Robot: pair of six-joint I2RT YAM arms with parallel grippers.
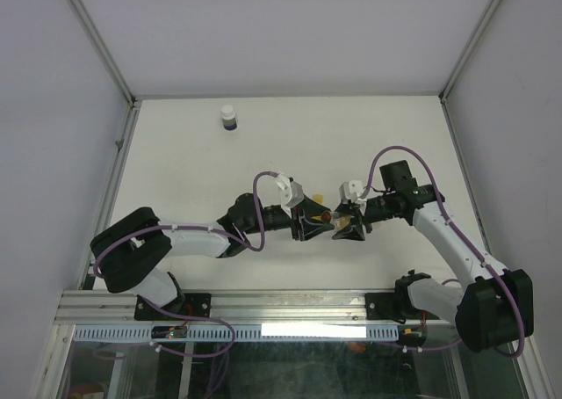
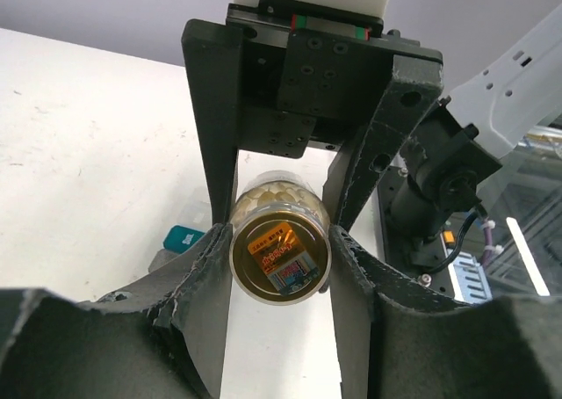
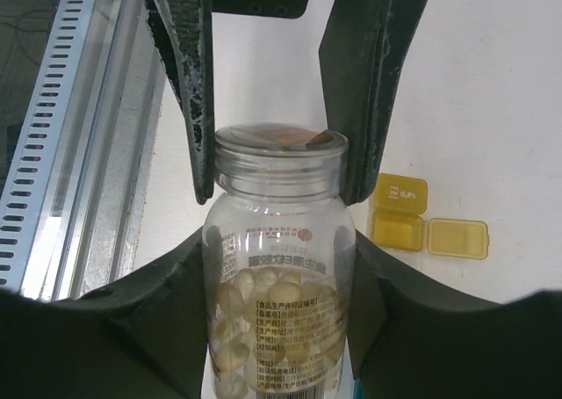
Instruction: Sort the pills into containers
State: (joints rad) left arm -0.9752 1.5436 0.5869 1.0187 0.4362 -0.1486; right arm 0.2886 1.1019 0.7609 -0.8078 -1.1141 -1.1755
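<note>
Right pincer clamps pill bottle, left pincer its lid, yellow container lying nearby.

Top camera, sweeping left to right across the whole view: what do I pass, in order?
left arm → small white bottle → left gripper → pill bottle, held between both sets of fingers → right gripper → right arm
</note>
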